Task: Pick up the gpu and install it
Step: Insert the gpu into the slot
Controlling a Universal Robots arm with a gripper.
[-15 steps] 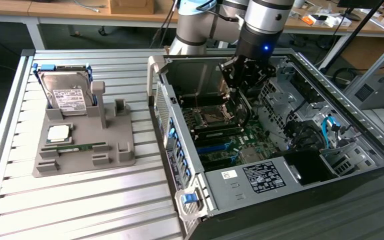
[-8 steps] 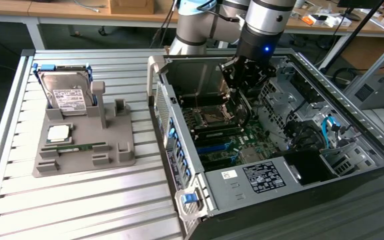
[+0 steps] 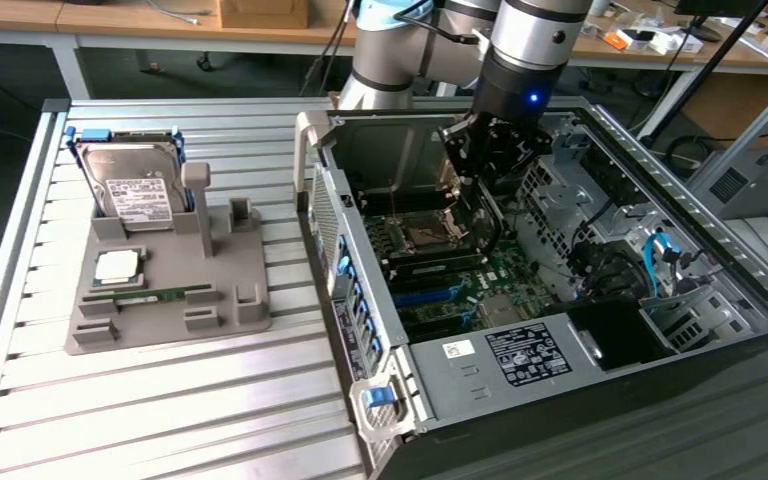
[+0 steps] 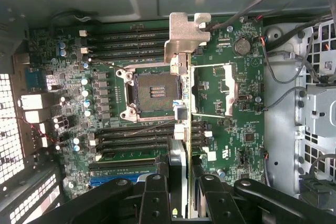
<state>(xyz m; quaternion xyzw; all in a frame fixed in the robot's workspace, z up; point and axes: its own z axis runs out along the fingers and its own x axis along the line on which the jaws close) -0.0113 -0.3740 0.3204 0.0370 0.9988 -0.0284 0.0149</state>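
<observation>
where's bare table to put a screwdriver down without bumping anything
Bare slatted table in front of the grey parts holder, exterior view's lower left; a narrow strip between holder and computer case. Crowded inside the case, where the gripper holds the gpu.

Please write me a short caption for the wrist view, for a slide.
The claw grips the graphics card edge-on over the green motherboard.

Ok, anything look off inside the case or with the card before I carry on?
Nothing looks spilled or broken. The gripper holds the gpu edge-on over the motherboard, and the card runs crosswise to the blue slot. The CPU socket is empty, with its cover flipped open beside it.
</observation>
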